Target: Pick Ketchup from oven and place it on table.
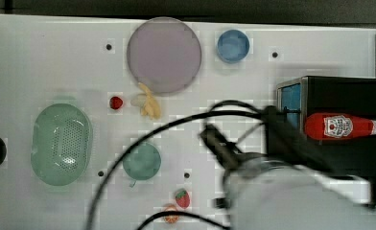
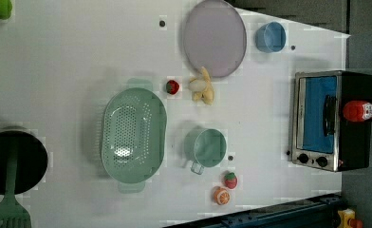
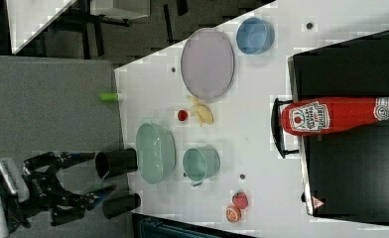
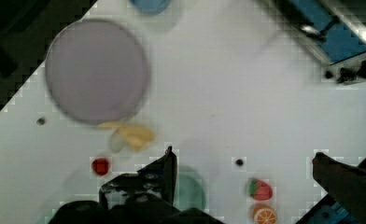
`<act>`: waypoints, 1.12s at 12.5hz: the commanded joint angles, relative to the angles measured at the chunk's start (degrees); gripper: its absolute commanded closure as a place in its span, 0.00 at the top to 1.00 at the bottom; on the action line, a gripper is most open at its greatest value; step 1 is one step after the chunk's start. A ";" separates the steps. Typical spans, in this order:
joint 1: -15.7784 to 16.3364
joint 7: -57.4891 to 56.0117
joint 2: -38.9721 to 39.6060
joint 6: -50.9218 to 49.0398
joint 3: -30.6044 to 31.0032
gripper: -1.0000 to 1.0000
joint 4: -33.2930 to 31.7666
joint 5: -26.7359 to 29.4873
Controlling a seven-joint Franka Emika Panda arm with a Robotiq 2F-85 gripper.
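While ketchup [image 1: 342, 127] tops the oven [image 1: 339, 96], the claw [image 4: 244, 172] hangs apart.

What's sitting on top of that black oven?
A red ketchup bottle lies on its side across the oven roof, white cap pointing away from the door. The rest of the roof looks bare. In the top view the robot arm covers part of the oven.

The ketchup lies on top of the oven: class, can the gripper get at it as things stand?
Probably yes: the ketchup lies bare atop the oven, nothing over it, and the gripper is open.
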 commanded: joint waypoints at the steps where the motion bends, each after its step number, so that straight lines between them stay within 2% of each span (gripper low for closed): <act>1: -2.92 1.54 5.94 4.68 -5.61 1.00 -0.98 0.56; 8: -4.13 1.14 15.89 17.36 -19.15 1.00 -0.45 0.56; 14: -4.35 1.14 28.25 27.96 -26.01 1.00 1.12 1.18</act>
